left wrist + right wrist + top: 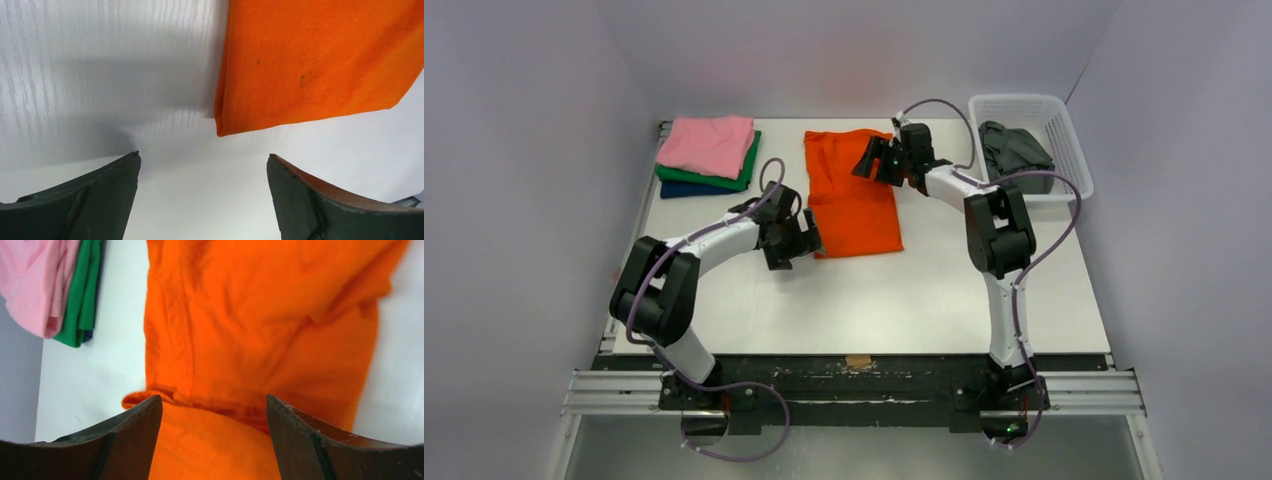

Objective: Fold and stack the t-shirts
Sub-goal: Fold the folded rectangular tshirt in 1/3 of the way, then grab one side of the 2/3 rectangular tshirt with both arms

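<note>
Showing one orange t-shirt [852,195], three stacked t-shirts [708,152], one grey t-shirt [1014,150]

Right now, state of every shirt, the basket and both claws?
orange shirt: folded lengthwise, lying flat, not stacked
pink shirt: folded, top of stack
green shirt: folded, under pink
navy shirt: folded, stack bottom
grey shirt: crumpled, in basket
basket: upright, holds grey shirt
left claw: open, empty, by orange shirt's near left corner
right claw: open, empty, over orange shirt

Reaching fwd: L gripper [807,238] fingers apart near table [904,300] middle, R gripper [871,160] fingers apart, closer to far edge.
</note>
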{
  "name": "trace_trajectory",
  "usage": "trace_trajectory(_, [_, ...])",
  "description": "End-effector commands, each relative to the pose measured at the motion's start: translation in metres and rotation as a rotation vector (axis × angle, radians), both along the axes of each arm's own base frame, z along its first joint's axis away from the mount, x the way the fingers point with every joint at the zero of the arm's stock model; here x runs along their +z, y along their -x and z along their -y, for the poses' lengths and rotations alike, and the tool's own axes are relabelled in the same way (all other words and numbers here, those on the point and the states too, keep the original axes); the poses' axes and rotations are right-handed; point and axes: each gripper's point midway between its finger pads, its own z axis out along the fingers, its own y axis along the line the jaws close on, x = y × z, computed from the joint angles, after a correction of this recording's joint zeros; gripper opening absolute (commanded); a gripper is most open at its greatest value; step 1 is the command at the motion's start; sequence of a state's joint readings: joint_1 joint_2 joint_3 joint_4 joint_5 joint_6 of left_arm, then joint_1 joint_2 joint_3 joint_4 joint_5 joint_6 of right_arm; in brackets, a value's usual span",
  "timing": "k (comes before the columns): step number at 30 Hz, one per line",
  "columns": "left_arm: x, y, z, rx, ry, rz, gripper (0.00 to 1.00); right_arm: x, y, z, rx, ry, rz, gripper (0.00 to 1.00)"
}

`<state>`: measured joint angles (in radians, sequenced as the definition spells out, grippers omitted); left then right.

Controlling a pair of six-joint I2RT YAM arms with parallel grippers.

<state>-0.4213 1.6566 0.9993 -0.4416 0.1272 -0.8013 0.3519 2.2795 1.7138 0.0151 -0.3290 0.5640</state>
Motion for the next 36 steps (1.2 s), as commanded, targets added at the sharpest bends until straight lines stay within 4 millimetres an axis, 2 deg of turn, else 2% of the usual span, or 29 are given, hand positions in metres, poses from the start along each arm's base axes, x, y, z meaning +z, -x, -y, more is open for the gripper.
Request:
trace_trajectory(1, [0.020,-0.030,0.014,0.002,0.034,0.077,0.87,0.049,0.021,0.022,-0.048,0.021,0.064,0.74])
trace_trajectory(3, [0.016,-0.034,0.016,0.003,0.031,0.068,0.77,0.047,0.040,0.040,-0.093,0.067,0.053,0.74])
trace_trajectory(5, [0.009,-0.035,0.018,-0.002,0.029,0.055,0.68,0.033,0.065,0.062,-0.143,0.129,-0.003,0.74])
trace_trajectory(8, [0.001,-0.035,0.019,-0.015,0.026,0.038,0.55,0.018,0.092,0.081,-0.188,0.175,-0.063,0.74])
trace_trajectory(12, [-0.009,-0.039,0.026,-0.028,0.037,0.016,0.37,-0.001,0.116,0.090,-0.198,0.192,-0.145,0.69])
trace_trajectory(16, [-0.022,-0.038,0.026,-0.024,0.028,-0.011,0.22,-0.014,0.132,0.095,-0.201,0.208,-0.197,0.65])
trace_trajectory(19, [-0.028,-0.037,0.028,-0.034,0.032,-0.031,0.00,-0.027,0.147,0.099,-0.204,0.222,-0.253,0.59])
trace_trajectory(23, [-0.025,-0.033,0.026,-0.039,0.027,-0.022,0.00,-0.042,0.171,0.104,-0.208,0.224,-0.312,0.54])
trace_trajectory(27, [-0.019,-0.027,0.023,-0.040,0.023,-0.003,0.00,-0.046,0.186,0.113,-0.234,0.241,-0.332,0.50])
trace_trajectory(36, [-0.021,-0.023,0.025,-0.041,0.029,-0.009,0.00,-0.052,0.200,0.101,-0.190,0.219,-0.356,0.38])
